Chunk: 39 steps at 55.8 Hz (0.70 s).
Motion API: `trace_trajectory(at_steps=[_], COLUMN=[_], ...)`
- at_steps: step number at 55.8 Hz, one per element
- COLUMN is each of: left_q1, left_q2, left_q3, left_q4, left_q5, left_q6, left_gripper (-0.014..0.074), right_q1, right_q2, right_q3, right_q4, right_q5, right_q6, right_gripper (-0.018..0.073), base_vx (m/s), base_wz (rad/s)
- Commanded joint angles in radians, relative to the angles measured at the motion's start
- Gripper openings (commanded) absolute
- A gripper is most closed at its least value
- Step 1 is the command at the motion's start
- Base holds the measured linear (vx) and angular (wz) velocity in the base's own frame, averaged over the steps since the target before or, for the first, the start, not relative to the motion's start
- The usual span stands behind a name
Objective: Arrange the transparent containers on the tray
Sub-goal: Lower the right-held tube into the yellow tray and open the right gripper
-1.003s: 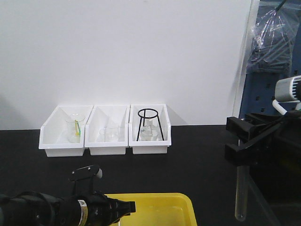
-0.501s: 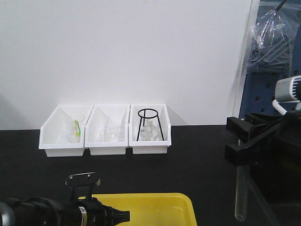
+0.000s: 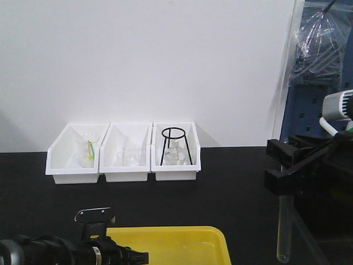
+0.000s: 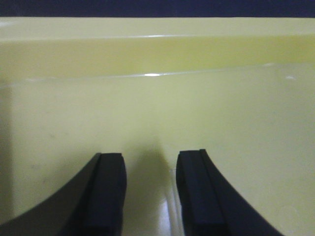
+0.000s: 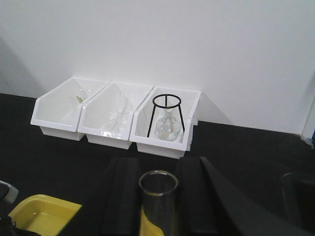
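I'm on the front view. My right gripper point(image 3: 281, 165) is clamped on a long clear glass test tube point(image 3: 283, 232). The tube hangs upright with its rounded bottom down, over the right edge of the black table point(image 3: 231, 193). It sits off the right end of the shallow bright yellow plastic tray point(image 3: 182, 232) and isn't touching it. From here I cannot tell whether the tube's tip meets the tabletop.

The right wrist camera looks across the table toward the white bins, with the tube's open rim low in view, and the black fingers point(image 5: 123, 172) press in on the glass from both sides.

The tray lies at the near edge of the table, and my left gripper point(image 4: 151, 157) is low inside it. The left wrist camera shows the two black pads point(image 4: 110, 191) apart with bare yellow floor between them. They grip nothing, and the tray's raised far wall is straight ahead. A faint glassy streak runs beside the right-hand pad, but I cannot tell what it is.

Along the far edge of the table, against the white wall, three white plastic bins point(image 3: 127, 175) stand touching in a row. The left bin holds a clear beaker point(image 3: 87, 150) with something yellow-green inside. The middle bin holds another clear glass vessel point(image 3: 129, 157), and the right one holds a black wire tripod point(image 3: 176, 147) over a small clear flask point(image 5: 167, 129).
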<state>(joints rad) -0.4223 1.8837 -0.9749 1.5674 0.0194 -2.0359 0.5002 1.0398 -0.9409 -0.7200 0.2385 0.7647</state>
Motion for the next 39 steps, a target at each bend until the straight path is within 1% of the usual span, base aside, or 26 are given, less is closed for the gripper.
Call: trace_trajectory(at_steps=[1,10,18,24,32,39], left_q1=[-0.005,-0.005,-0.005,-0.005,-0.005,-0.005], left_q2=[-0.091,-0.2,-0.325,-0.423,-0.516,-0.564], left_q3=[-0.027,-0.027,-0.027,-0.027,-0.027,-0.027], left_q4=[0.001,0.002,0.002,0.002,0.002,0.002], left_q5=[0.015,0.015,0.014,0.014,0.015,0.015], left_q6=[-0.001,0.005,0.056,0.091,0.132,0.134], left_gripper=[0.0388,0.0388,0.0388,0.0388,0.0388,0.0388], right_q1=[-0.001,-0.001,-0.001,-0.001,-0.001,-0.001], right_q2=[0.018,0.136,0.27,0.377,0.477,0.541], right_q3=[-0.032,-0.032,-0.036,-0.043,-0.071,-0.092], right_q4=[0.053,0.222,0.327,0.426,0.502,0.51], right_q5=[-0.012,0.017,-0.024,-0.074,-0.101,-0.126], right_q6=[-0.001,-0.01,-0.031,-0.044,-0.048,-0.051], right_gripper=[-0.0013,-0.0013,-0.0013,-0.0011,-0.0011,-0.0011], base_vx=[0.0,0.0,0.0,0.0,0.0,0.0], base_wz=[0.0,0.0,0.0,0.0,0.0,0.0])
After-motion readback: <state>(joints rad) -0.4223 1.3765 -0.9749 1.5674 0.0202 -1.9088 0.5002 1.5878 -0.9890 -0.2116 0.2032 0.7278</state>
